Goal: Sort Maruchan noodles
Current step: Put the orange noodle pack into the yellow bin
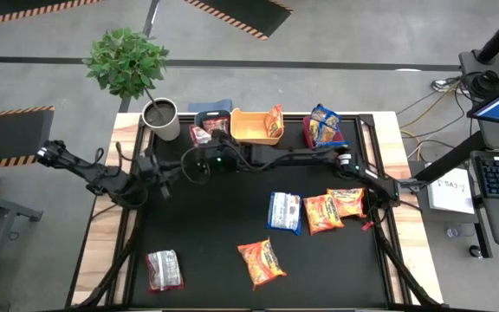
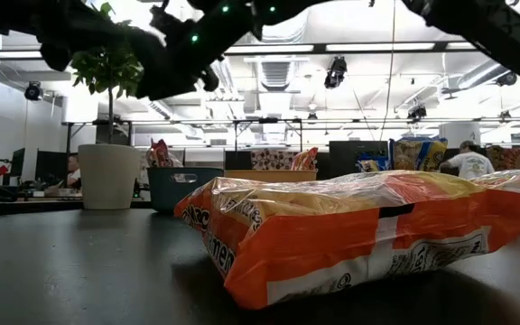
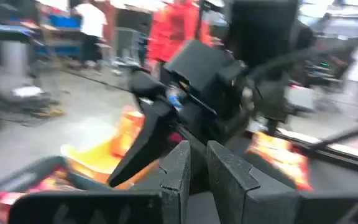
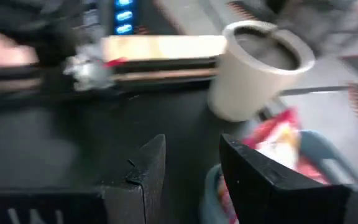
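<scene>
Five noodle packets lie flat on the black table: a blue-and-white one (image 1: pixel 284 211), two orange ones (image 1: pixel 322 212) (image 1: pixel 346 202), another orange one (image 1: pixel 262 263) that fills the low view (image 2: pixel 350 235), and a dark red one (image 1: pixel 164 269). More packets sit in the bins along the far edge: red ones in the dark blue bin (image 1: pixel 212 124), an orange one in the yellow bin (image 1: pixel 251 127), and blue ones (image 1: pixel 323 128) to its right. My left gripper (image 1: pixel 176 169) (image 3: pixel 199 171) is open by a narrow gap and holds nothing. My right gripper (image 1: pixel 199 156) (image 4: pixel 191 168) is open and empty beside the dark blue bin (image 4: pixel 319 155).
A white pot with a green plant (image 1: pixel 160 119) (image 4: pixel 257 68) stands at the far left corner, next to the dark blue bin. Both arms cross close together over the table's far middle. Bare black table lies at the middle left.
</scene>
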`<state>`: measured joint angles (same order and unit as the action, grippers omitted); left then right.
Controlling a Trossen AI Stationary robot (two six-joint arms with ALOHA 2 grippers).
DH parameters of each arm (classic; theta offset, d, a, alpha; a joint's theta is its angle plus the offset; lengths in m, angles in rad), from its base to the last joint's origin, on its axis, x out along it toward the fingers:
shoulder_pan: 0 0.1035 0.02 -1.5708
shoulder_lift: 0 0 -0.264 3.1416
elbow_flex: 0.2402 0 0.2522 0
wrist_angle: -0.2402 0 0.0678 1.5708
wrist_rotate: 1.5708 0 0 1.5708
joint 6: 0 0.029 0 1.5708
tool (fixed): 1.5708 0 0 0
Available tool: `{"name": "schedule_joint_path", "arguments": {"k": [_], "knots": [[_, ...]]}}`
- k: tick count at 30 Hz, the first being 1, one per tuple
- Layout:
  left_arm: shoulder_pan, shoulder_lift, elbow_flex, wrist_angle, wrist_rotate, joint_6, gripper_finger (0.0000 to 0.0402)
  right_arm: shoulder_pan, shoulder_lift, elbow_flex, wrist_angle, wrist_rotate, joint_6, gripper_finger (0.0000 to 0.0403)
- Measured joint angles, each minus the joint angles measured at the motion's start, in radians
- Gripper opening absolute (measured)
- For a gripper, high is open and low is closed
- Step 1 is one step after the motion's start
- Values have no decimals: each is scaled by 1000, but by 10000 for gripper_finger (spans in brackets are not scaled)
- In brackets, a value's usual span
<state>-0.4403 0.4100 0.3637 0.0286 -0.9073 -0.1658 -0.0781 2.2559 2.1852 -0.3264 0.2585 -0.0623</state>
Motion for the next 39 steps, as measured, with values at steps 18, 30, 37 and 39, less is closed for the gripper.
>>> {"name": "schedule_joint_path", "arguments": {"k": [18,30,37,39], "knots": [[-62,270,-1,35,214,-351,39,62,-427,-752,494,-234,9,131],[-67,523,5,268,212,-406,39,67,-747,-1244,721,-233,123,112],[-67,648,79,277,213,-421,39,67,-791,-1322,638,-313,141,98],[-67,682,107,277,217,-402,39,68,-799,-1318,531,-352,155,92]]}}
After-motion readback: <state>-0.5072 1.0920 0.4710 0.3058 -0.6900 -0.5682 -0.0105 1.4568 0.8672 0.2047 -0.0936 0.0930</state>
